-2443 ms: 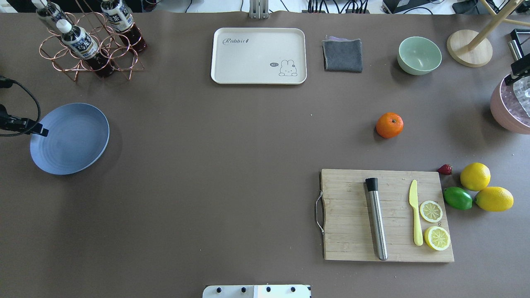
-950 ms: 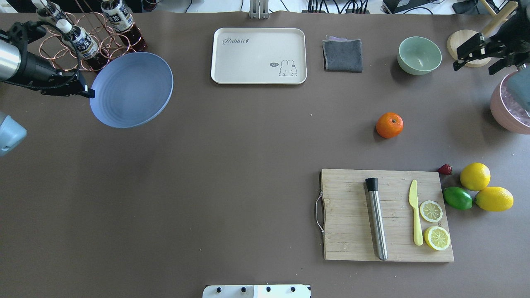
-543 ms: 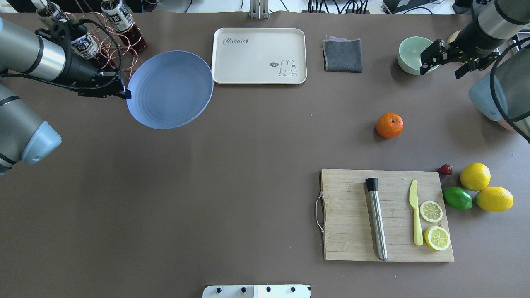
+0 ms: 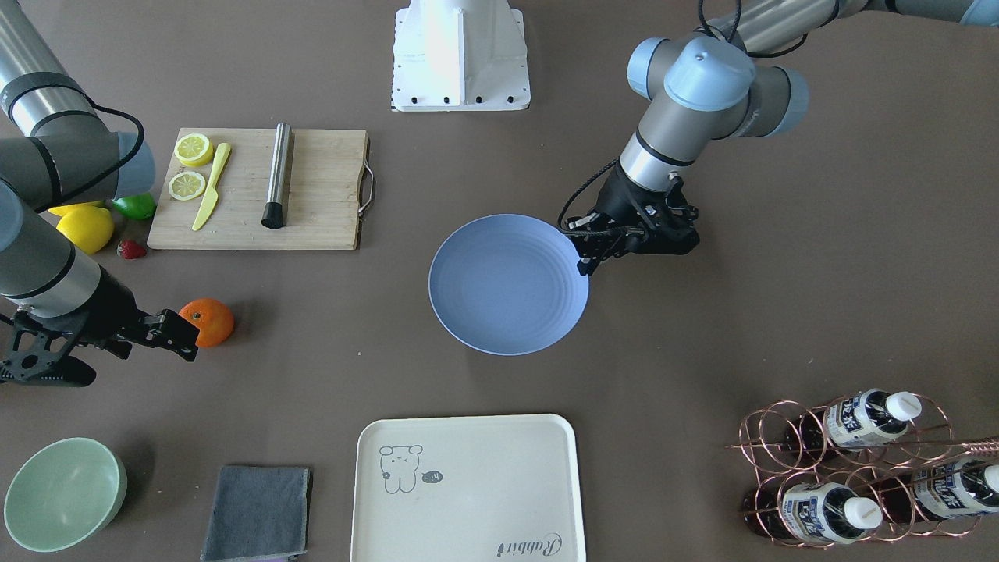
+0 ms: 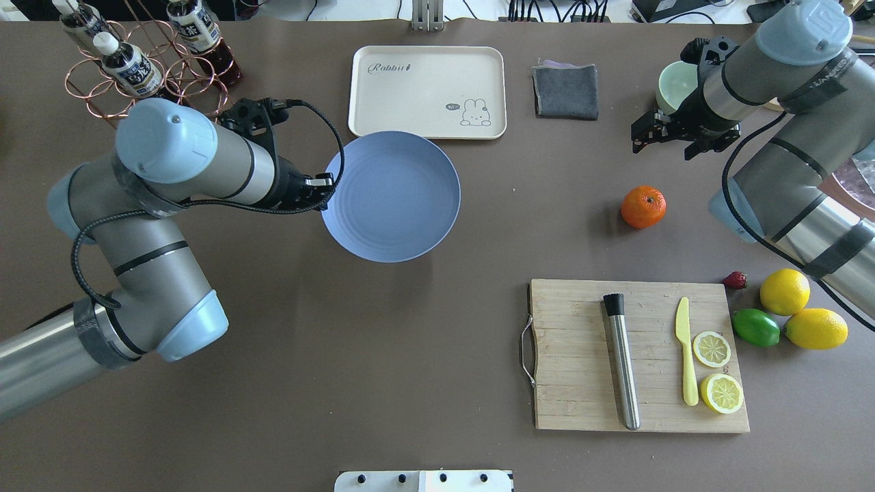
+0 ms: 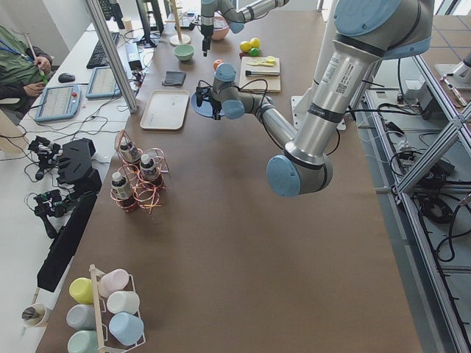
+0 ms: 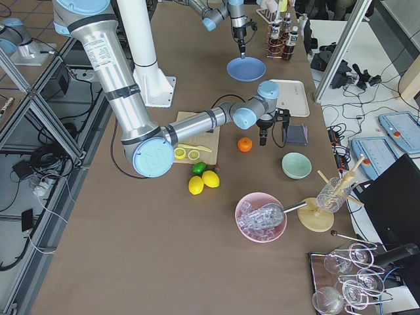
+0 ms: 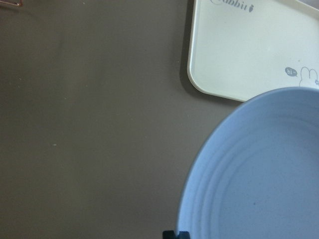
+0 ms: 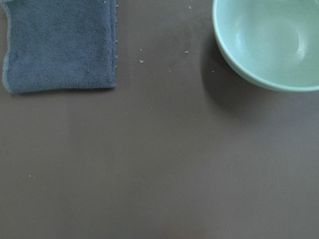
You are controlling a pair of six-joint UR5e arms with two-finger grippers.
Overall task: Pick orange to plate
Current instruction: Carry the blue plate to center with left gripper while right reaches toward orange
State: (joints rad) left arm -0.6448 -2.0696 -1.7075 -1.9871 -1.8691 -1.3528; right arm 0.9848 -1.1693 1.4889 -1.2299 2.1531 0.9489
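On our left, the left gripper (image 5: 321, 192) is clamped on the rim of the plate (image 5: 400, 205), at the edge nearest its arm. The plate lies level near the table's middle. From overhead its far rim overlaps the near edge of the tray (image 5: 424, 82), though from the front the two are apart, so we read it as held off the table. Right of the tray lies the cloth (image 5: 566, 91).

Further right, the orange (image 5: 643, 206) rests on the bare table. It is well apart from the plate and just beyond the far edge of the board (image 5: 581, 355). The right gripper (image 5: 666, 143) hangs near the orange on its far side, between cloth and bowl (image 5: 673, 85). Its jaws are spread wide with nothing between them. From overhead we see a gap between gripper and orange. From the front one finger (image 4: 181, 339) overlaps the fruit's edge.

At the far right, two lemons (image 5: 785, 291) and a lime (image 5: 756, 327) sit beside the board.
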